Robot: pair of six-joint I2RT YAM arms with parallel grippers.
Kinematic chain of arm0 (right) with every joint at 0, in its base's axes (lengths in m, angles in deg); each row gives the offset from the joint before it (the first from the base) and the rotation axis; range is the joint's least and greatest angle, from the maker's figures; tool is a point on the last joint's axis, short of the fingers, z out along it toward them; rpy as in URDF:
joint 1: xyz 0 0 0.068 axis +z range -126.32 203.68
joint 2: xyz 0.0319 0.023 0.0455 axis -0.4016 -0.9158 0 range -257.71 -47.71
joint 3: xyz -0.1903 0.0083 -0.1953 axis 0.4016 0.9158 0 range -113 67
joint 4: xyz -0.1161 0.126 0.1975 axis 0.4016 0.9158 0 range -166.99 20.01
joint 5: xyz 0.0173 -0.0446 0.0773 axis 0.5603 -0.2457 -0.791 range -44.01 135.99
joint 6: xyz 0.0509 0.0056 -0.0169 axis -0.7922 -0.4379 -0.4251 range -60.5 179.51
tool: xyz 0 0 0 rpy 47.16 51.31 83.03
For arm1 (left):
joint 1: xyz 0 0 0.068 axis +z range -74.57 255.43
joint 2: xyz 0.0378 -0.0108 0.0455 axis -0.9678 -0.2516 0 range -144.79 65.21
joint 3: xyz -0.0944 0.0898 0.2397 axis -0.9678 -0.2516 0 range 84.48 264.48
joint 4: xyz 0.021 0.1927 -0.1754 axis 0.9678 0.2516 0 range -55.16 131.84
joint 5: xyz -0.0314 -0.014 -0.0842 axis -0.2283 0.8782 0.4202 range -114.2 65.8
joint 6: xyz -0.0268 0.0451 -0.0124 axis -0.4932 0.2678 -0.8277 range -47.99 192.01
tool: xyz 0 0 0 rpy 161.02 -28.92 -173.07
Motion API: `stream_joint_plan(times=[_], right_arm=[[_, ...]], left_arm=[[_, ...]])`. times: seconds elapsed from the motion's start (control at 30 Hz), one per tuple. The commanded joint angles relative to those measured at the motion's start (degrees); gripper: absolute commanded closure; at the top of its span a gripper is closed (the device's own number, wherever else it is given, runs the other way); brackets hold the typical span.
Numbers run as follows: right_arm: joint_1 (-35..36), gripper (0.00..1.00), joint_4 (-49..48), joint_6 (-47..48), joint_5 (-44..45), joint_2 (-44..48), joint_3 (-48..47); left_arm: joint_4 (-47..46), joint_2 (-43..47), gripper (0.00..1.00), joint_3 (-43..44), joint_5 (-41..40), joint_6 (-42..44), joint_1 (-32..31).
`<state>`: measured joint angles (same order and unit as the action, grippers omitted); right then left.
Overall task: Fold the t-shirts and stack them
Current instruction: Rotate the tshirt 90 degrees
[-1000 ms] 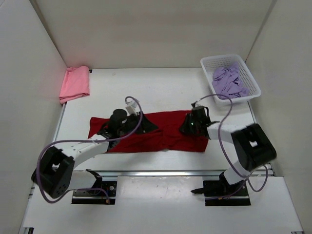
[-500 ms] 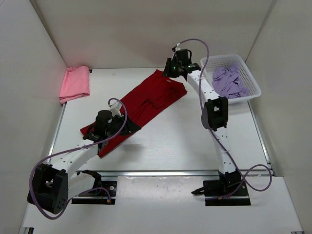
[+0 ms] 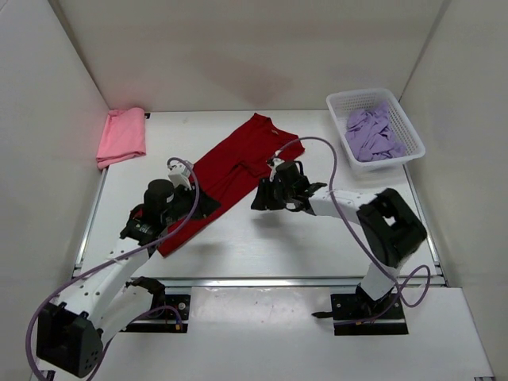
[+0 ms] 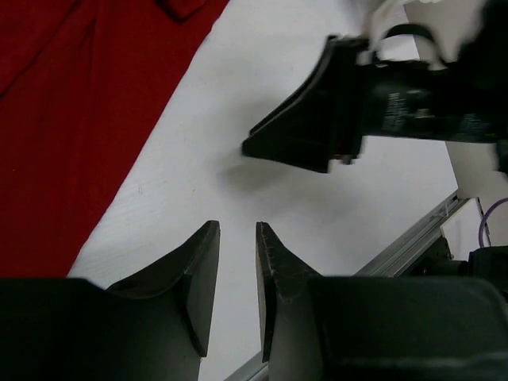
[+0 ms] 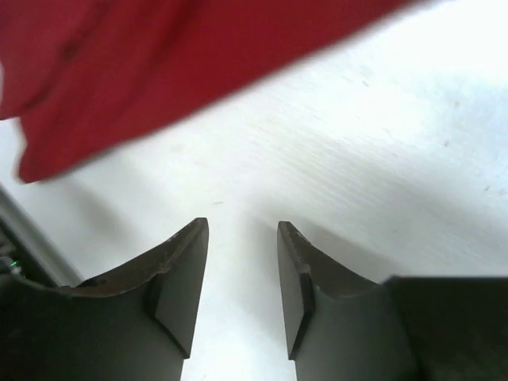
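Dk red shirt [image 3: 238, 161] flat, diagonal

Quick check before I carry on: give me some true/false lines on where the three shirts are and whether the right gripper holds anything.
1. The dark red shirt lies spread diagonally on the table. True.
2. The right gripper grips the dark red shirt. False: its jaws stand apart over bare table, with nothing between them.
3. The lavender shirt sits in the white basket. True.
4. The pink shirt is stacked on the dark red shirt. False: it lies apart, at the far left corner.
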<state>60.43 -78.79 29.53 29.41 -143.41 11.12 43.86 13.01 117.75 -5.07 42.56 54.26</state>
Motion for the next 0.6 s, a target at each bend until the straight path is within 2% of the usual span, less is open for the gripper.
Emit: stream_joint_plan(times=[0.0, 0.1, 0.37, 0.47, 0.5, 0.53, 0.57], right_arm=[[0.78, 0.61, -12.33, -5.61, 0.06, -3.69, -0.11], [1.91, 0.59, -13.93, -7.02, 1.63, -8.70, -1.69], [3.24, 0.61, -13.58, -11.32, 7.17, -19.86, -8.70], [2.01, 0.71, -12.17, -12.21, 5.33, -24.34, -12.66], [1.66, 0.77, -11.39, -12.30, 5.07, -24.62, -14.33], [1.31, 0.87, -11.64, -12.21, 4.54, -25.67, -14.78], [1.22, 0.90, -11.21, -12.12, 3.32, -26.20, -15.66]], left_arm=[[0.65, 2.55, 0.64, -1.63, -1.48, 0.63, 0.33], [0.39, 3.16, 0.63, -3.13, 0.81, -0.78, 2.27], [0.04, 2.11, 0.64, -4.62, -0.15, -2.10, 3.59], [-0.84, 0.53, 0.64, -4.80, 0.37, -2.36, 3.68], [-0.84, -0.17, 0.64, -4.28, 0.03, -2.19, 3.33], [-1.36, -0.35, 0.64, -4.62, -0.15, -2.36, 3.67], [-1.80, -1.14, 0.64, -4.36, -0.24, -2.80, 3.07]])
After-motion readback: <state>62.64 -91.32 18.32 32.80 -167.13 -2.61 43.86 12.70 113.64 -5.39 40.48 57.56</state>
